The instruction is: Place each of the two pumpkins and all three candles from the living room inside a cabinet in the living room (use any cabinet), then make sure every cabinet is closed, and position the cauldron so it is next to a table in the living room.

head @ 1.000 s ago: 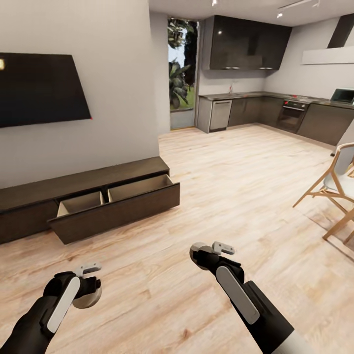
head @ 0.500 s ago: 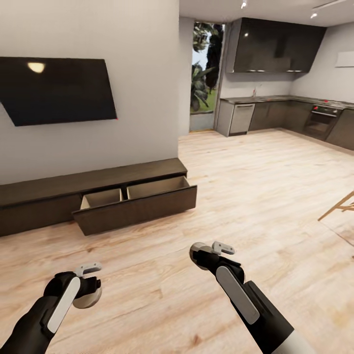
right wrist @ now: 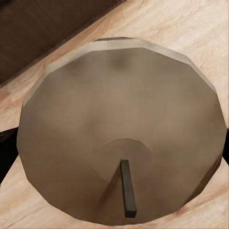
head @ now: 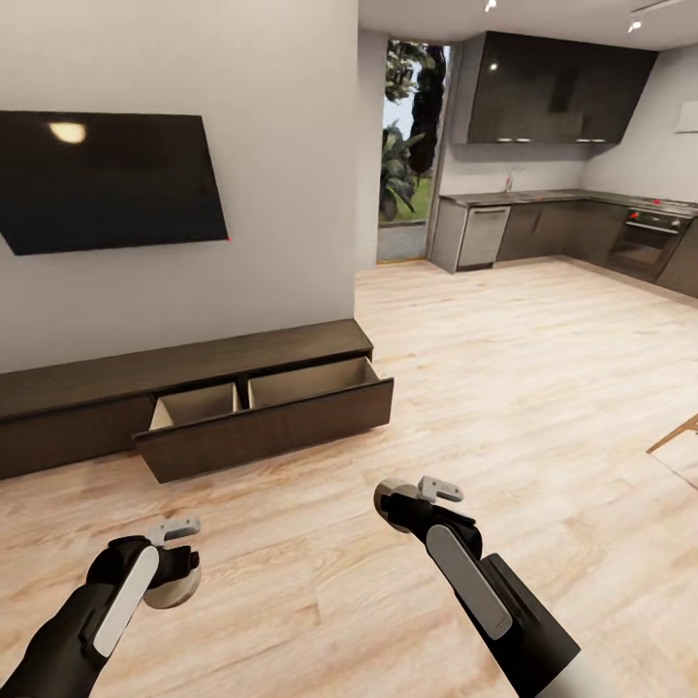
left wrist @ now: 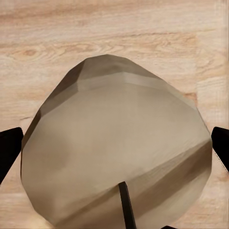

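— What are you carrying?
— My left end effector (head: pixel 177 560) grips one candle (left wrist: pixel 114 152), my right end effector (head: pixel 419 497) another candle (right wrist: pixel 121 143).
— Next?
— Roll to the cabinet (head: pixel 194 388) ahead-left; its drawer (head: pixel 267 412) stands open. Drop both in.

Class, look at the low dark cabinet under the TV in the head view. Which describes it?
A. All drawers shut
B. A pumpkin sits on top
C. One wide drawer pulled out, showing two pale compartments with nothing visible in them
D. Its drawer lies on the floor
C: the cabinet has its drawer pulled out, showing two pale compartments with nothing visible inside.
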You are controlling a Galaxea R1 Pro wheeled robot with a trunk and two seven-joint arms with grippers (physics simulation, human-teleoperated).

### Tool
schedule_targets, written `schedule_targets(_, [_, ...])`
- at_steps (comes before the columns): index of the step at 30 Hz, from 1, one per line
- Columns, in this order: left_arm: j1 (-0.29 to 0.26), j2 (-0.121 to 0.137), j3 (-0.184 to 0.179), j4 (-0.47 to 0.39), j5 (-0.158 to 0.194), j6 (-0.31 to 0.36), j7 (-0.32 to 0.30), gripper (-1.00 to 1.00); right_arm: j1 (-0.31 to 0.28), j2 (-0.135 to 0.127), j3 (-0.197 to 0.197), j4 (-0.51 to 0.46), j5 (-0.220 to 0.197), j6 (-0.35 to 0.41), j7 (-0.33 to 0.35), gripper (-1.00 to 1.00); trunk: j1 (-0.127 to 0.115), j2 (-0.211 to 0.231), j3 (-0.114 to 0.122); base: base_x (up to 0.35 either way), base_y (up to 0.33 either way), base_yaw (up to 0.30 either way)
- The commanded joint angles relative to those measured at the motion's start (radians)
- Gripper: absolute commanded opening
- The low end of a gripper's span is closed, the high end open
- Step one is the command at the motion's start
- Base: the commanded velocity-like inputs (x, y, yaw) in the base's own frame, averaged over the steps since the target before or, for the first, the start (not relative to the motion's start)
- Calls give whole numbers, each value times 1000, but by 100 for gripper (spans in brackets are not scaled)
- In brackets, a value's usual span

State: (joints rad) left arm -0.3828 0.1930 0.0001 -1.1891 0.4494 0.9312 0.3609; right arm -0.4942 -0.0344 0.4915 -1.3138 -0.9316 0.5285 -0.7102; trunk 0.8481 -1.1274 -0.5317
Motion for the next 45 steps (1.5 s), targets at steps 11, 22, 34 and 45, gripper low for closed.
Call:
schedule_targets(11, [-1,-1,0,0,9,4,9,-100,-1,-1,2,-2,-7,-1,-9,-100,1,-1,-1,322,-39,5])
schedule_targets(22, [-1,-1,0,4,9,3,9,-100,-1,-1,2,-1,-7,-1,-9,-100,1,-1,2,322,-4,212])
schedule_targets(34, [-1,-1,0,5,9,3,10,-100,-1,-1,2,-2,-7,-1,-9,-100,1,-1,2,319,-132,48])
schedule_targets(45, [-1,-1,0,3,9,3,9,-100,-1,-1,2,-2,-7,-2,-9,-100,1,-1,2,317,-70,0])
